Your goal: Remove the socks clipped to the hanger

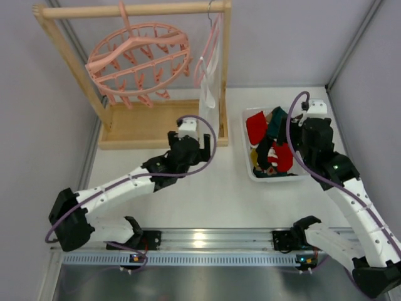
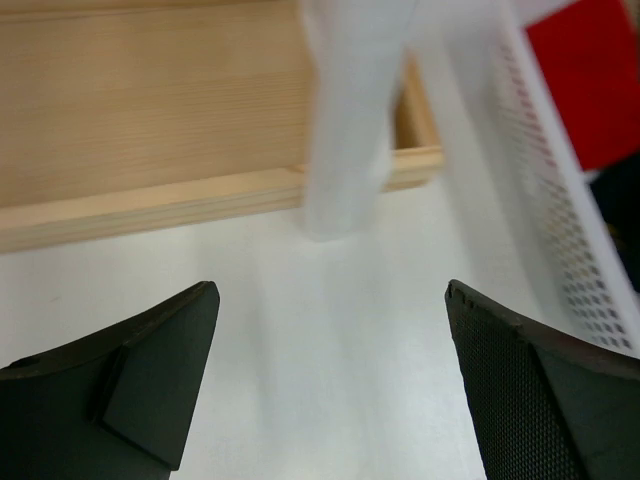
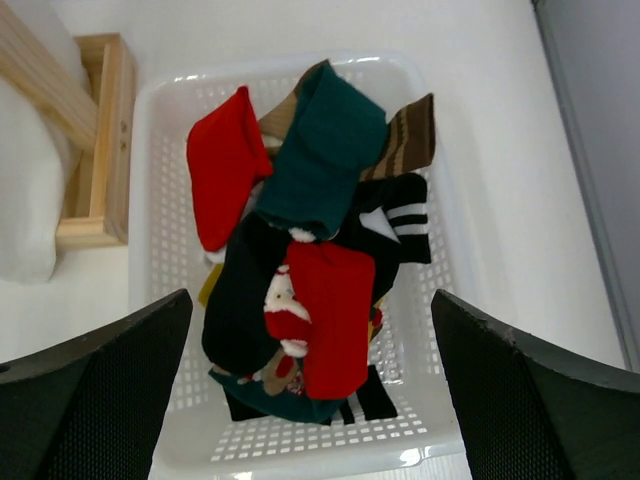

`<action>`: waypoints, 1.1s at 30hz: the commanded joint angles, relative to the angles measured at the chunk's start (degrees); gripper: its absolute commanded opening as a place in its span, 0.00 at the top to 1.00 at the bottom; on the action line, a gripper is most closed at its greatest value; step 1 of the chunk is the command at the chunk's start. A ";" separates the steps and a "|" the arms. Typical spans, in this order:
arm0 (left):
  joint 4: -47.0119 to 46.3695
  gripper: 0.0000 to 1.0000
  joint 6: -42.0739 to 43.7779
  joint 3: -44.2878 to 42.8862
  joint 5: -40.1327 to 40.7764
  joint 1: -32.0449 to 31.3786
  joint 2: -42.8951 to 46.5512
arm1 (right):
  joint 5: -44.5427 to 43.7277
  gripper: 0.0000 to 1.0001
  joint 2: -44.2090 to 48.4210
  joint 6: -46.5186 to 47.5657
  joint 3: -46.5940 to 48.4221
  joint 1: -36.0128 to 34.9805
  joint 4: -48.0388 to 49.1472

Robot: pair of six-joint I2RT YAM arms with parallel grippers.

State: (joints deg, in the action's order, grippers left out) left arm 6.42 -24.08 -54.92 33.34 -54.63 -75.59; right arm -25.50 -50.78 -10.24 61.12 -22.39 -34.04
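The round salmon-pink hanger [image 1: 139,59] hangs from the wooden rail at the back left; I see no socks on its pegs. Several socks [image 1: 270,141], red, black, teal and brown, lie piled in the white basket [image 1: 249,168]; they also show in the right wrist view [image 3: 310,280]. My left gripper [image 1: 188,128] is open and empty above the table near the wooden base; its jaws stand wide apart in the left wrist view [image 2: 330,370]. My right gripper [image 1: 307,119] is open and empty above the basket [image 3: 150,180], with the sock pile between its fingers [image 3: 310,400].
The wooden rail frame [image 1: 138,9] stands on a wooden base [image 1: 156,125] at the back left. A slim pink hanger with long white cloth [image 1: 208,84] hangs at the rail's right end; the cloth shows blurred in the left wrist view [image 2: 350,110]. Grey walls close both sides.
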 commanded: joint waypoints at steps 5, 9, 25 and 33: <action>16.78 0.02 -5.37 7.19 3.75 14.10 20.62 | 6.95 0.01 8.15 1.80 -4.87 1.30 6.63; 25.73 0.02 -3.87 6.32 5.93 20.25 29.43 | 6.34 0.01 12.28 2.68 -4.43 1.30 0.83; 38.85 0.02 8.34 1.30 5.08 20.27 49.83 | 9.77 0.00 27.04 3.39 -4.60 0.68 -12.01; 38.06 0.02 12.12 0.60 -3.63 20.27 52.39 | 8.09 0.01 29.69 4.79 -6.80 -0.11 -11.92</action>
State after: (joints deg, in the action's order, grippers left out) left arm 44.23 -14.98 -53.60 33.41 -34.50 -24.21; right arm -16.62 -21.87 -6.55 54.98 -22.02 -44.95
